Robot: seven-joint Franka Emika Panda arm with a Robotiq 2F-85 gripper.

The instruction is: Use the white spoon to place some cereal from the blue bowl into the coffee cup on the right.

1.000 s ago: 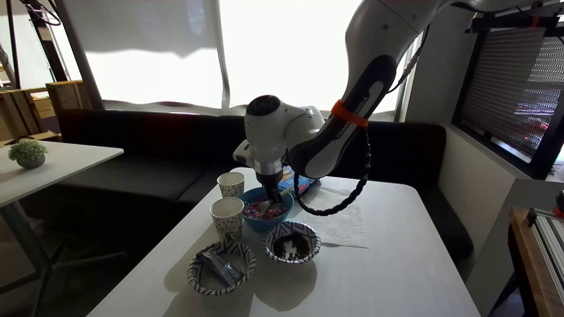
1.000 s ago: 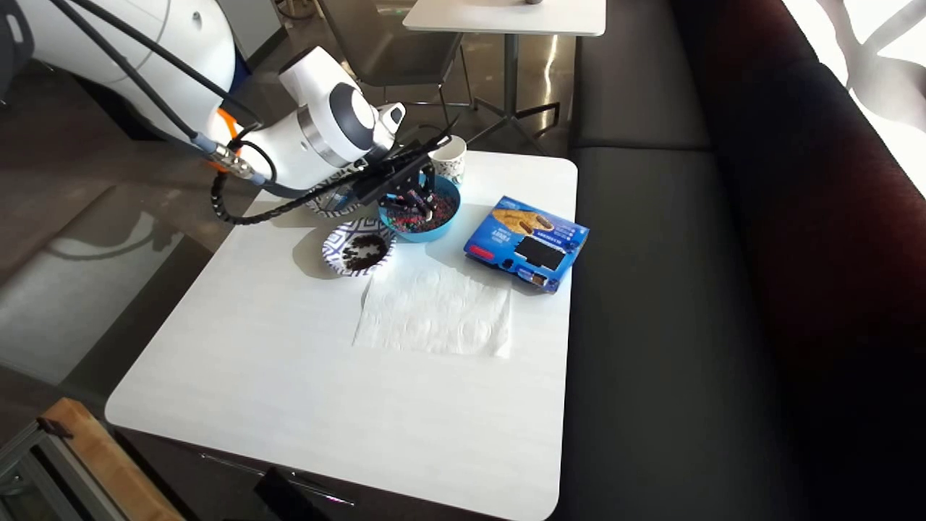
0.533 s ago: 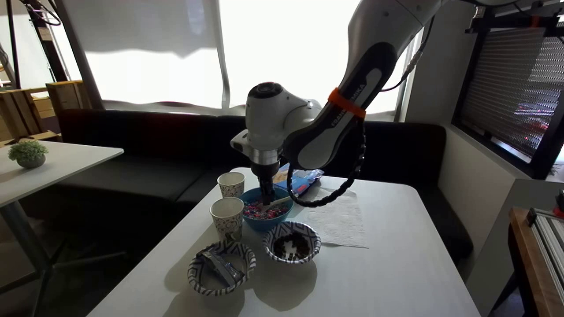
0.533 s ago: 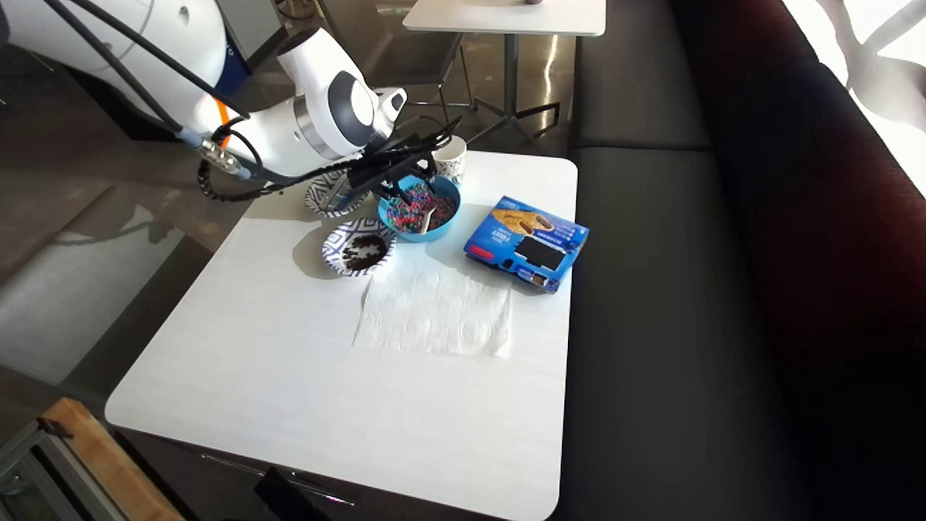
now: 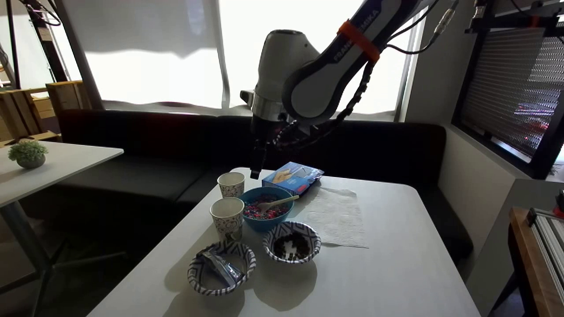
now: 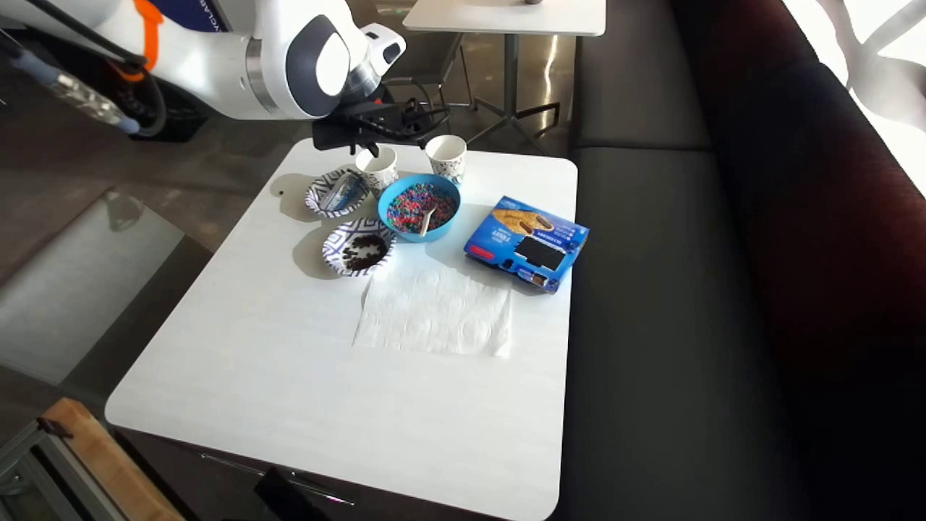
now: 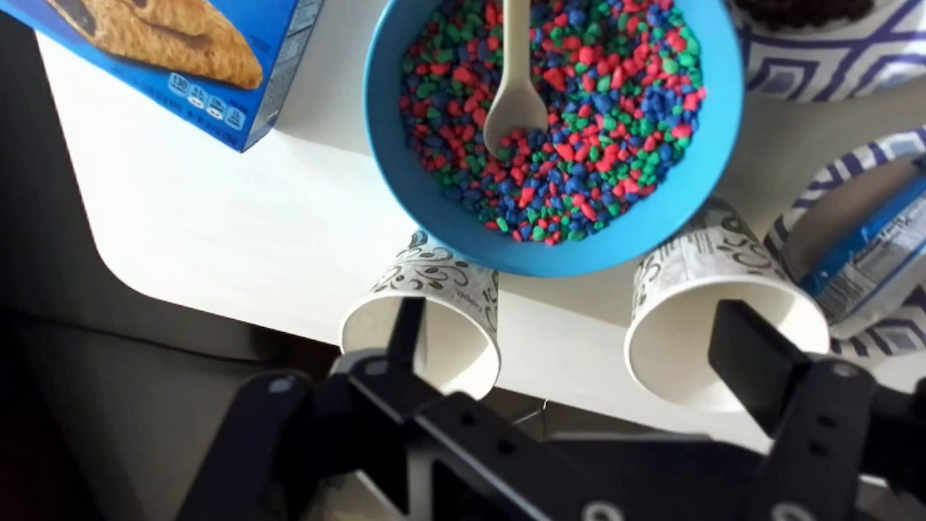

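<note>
The blue bowl (image 7: 550, 260) holds red, green and blue cereal (image 7: 608, 152). In it lies the white spoon (image 7: 515, 94), head in the cereal and handle over the rim; both exterior views show this spoon (image 5: 278, 202) too. Two patterned paper coffee cups, one (image 7: 441, 278) at left and one (image 7: 691, 250) at right in the wrist view, stand upright beside the bowl; their visible insides look bare, their bottoms partly hidden. My gripper (image 7: 571, 318) hangs above the cups, fingers wide apart with nothing between them. An exterior view has the gripper (image 5: 255, 174) raised clear of the bowl.
A patterned bowl (image 6: 338, 253) with dark bits sits close to the blue bowl. Another patterned bowl (image 5: 202, 288) contains a wrapped packet (image 5: 222, 269). A blue box (image 6: 535, 242) rests by the bench-side table edge, and a paper towel (image 6: 434, 315) lies flat.
My gripper has let go of the spoon, opened, and risen up and away from the blue bowl. The spoon stays behind in the cereal, its handle now leaning on the rim.
</note>
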